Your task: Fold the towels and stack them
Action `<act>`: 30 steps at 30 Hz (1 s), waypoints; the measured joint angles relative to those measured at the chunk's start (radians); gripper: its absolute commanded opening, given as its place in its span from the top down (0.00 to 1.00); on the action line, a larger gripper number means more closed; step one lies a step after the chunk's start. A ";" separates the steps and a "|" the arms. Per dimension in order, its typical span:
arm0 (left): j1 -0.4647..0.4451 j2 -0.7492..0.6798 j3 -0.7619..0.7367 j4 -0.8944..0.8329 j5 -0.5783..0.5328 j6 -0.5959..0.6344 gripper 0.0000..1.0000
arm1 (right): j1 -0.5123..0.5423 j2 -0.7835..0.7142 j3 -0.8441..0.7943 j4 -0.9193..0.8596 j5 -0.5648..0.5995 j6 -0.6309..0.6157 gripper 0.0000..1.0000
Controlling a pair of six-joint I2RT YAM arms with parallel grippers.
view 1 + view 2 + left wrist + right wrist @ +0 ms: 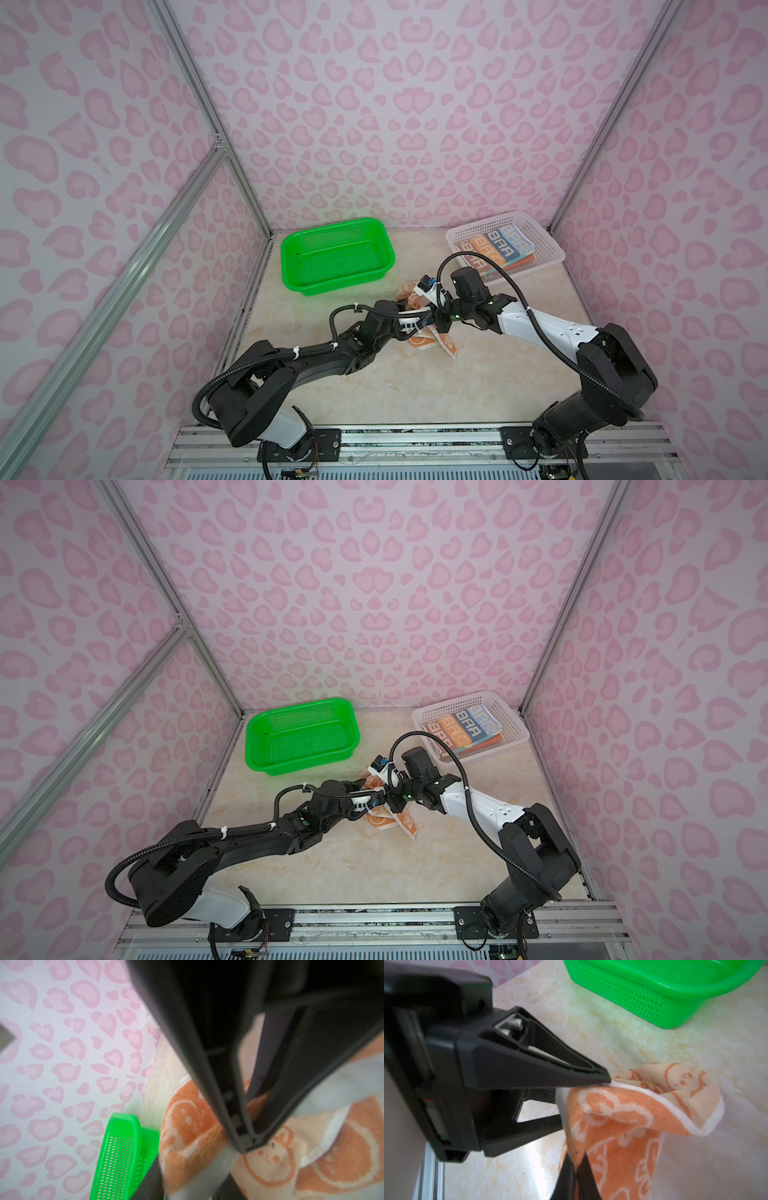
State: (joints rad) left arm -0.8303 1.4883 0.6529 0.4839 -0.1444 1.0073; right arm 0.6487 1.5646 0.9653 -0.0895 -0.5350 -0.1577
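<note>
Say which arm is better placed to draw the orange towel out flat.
Probably the right. The right claw is shut on the orange towel at its white hem, a clean edge to pull. The left claw is closing on a bunched fold, better suited to anchoring.

My left tool and right tool are black. The orange towel bears white cartoon faces and a white hem; its back is pale peach with orange faces. The striped towel runs brown, orange, blue, with white letters. The green basket and white basket are perforated. The counter is cream marble; the walls pale with pink hearts.
</note>
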 measured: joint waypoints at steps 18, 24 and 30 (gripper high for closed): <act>-0.002 0.000 0.101 -0.178 -0.025 -0.002 0.97 | -0.004 -0.036 -0.099 0.055 0.173 0.053 0.46; 0.012 0.057 0.270 -0.364 -0.080 -0.127 0.97 | 0.001 -0.175 -0.307 0.163 0.324 0.133 0.43; 0.027 0.116 0.402 -0.565 -0.097 -0.263 0.97 | 0.029 -0.394 -0.526 0.238 0.508 0.235 0.40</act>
State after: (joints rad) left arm -0.8036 1.6047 1.0554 -0.0807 -0.2413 0.7441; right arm 0.6773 1.1706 0.4397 0.1486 -0.0269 0.0772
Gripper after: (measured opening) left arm 0.060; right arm 0.598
